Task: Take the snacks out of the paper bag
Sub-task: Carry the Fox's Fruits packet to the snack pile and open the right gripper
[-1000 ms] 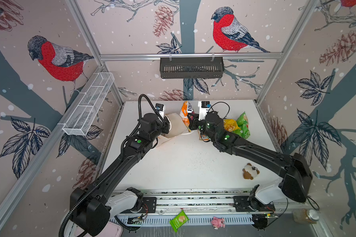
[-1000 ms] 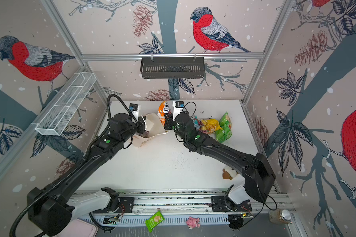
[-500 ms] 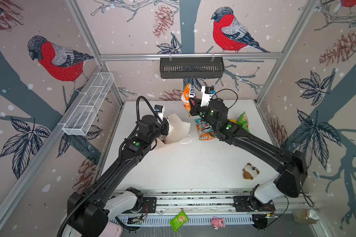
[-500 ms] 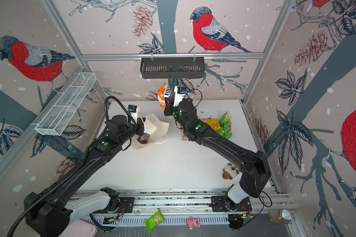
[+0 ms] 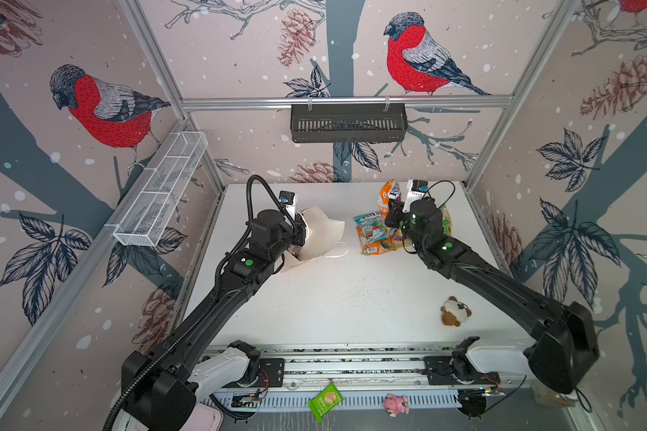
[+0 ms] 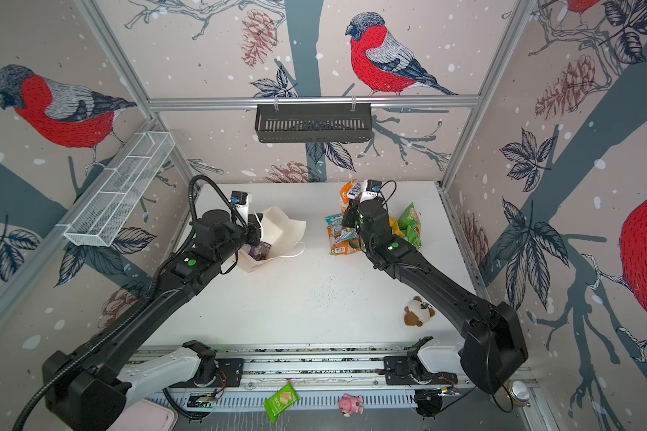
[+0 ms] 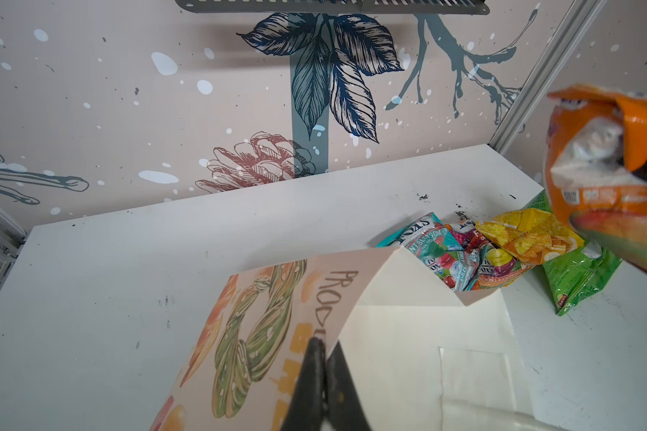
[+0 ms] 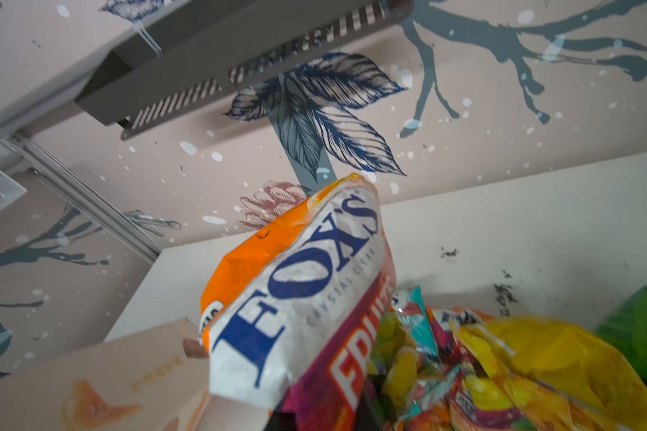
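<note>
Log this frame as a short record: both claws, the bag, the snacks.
left claw: shut, pinching the paper bag by its wall
right claw: shut on orange packet, held off the table near the pile
bag contents: purple packet visible inside
pile: teal, yellow and green packets, right of the bag
other: plush toy, near right, untouched

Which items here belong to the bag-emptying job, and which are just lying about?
Job:
- bag
- orange packet, held up
- packet pile, already out
- purple packet, inside the bag

Lying about:
- green wafer packet
- pink pig
- plush toy
- wire basket
- black shelf
</note>
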Controlling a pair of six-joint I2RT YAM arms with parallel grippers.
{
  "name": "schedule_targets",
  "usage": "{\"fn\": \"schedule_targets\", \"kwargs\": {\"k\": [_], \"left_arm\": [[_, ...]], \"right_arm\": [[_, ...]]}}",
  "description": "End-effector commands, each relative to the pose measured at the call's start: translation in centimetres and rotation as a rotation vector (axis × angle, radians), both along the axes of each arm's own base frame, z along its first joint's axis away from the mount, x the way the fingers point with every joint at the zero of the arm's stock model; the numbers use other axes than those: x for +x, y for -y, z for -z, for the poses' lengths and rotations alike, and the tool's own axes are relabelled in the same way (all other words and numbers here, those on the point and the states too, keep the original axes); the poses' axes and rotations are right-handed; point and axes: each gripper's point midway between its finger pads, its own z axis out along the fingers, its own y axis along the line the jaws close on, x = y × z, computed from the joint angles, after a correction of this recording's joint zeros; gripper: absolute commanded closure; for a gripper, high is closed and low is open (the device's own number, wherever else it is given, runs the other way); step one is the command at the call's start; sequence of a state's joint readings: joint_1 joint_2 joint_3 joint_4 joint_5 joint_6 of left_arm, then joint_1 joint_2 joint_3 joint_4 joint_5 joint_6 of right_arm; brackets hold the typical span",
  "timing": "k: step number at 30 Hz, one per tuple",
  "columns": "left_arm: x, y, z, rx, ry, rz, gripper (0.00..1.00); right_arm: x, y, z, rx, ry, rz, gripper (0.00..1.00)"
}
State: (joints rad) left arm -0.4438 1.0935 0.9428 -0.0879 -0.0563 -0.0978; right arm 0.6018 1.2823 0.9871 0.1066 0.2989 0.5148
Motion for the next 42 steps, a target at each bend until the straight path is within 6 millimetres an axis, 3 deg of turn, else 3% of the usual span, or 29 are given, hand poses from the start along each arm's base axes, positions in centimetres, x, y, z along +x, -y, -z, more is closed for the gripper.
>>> {"fn": "schedule_targets", "kwargs": {"k": [1,8,15,19,20,21,22,24,28,35,42], "left_arm": [[0.3,-0.3,-1.4,-0.008,0.055,-0.018,1.0],[0.3,-0.3,-1.5,-0.015,0.058,-0.019,1.0],[0.2,-0.3,-1.6,-0.019,0.06,-0.018,1.0],[0.1,-0.4,-1.5,-0.018,0.06,-0.022,1.0],[0.1,-0.4,-1.5,-0.018,0.06,-0.021,1.0],[0.1,-0.5,-1.6,-0.019,0.061,-0.024,1.0],[0.1,-0.4,-1.5,-0.018,0.062,-0.022,1.0],[0.1,-0.4,-1.5,-0.017,0.061,-0.023,1.0],[0.2,-0.4,-1.4,-0.019,0.058,-0.022,1.0],[0.0,-0.2,-1.7,-0.034,0.063,-0.009,1.0],[0.4,0.9,-0.7,-0.052,0.021,0.027,1.0]], "right_arm": [[-1.6,2.9,3.3,0.011,-0.075,0.113,0.95],[-4.2,5.9,12.2,0.026,-0.251,0.218,0.95],[-3.6,7.0,17.7,-0.044,-0.41,0.268,0.95],[-2.9,6.5,19.9,-0.09,-0.507,0.255,0.96],[-2.8,6.3,20.2,-0.098,-0.52,0.25,0.94],[-2.6,6.1,20.4,-0.103,-0.529,0.245,0.85],[-2.5,5.9,20.5,-0.107,-0.535,0.241,0.69],[-2.2,5.5,19.9,-0.106,-0.524,0.235,0.34],[-1.6,4.6,15.2,-0.115,-0.404,0.226,0.0],[-1.6,2.6,6.4,-0.019,-0.188,0.1,0.0],[-4.4,-0.4,-0.5,0.079,0.008,-0.091,0.0]]}}
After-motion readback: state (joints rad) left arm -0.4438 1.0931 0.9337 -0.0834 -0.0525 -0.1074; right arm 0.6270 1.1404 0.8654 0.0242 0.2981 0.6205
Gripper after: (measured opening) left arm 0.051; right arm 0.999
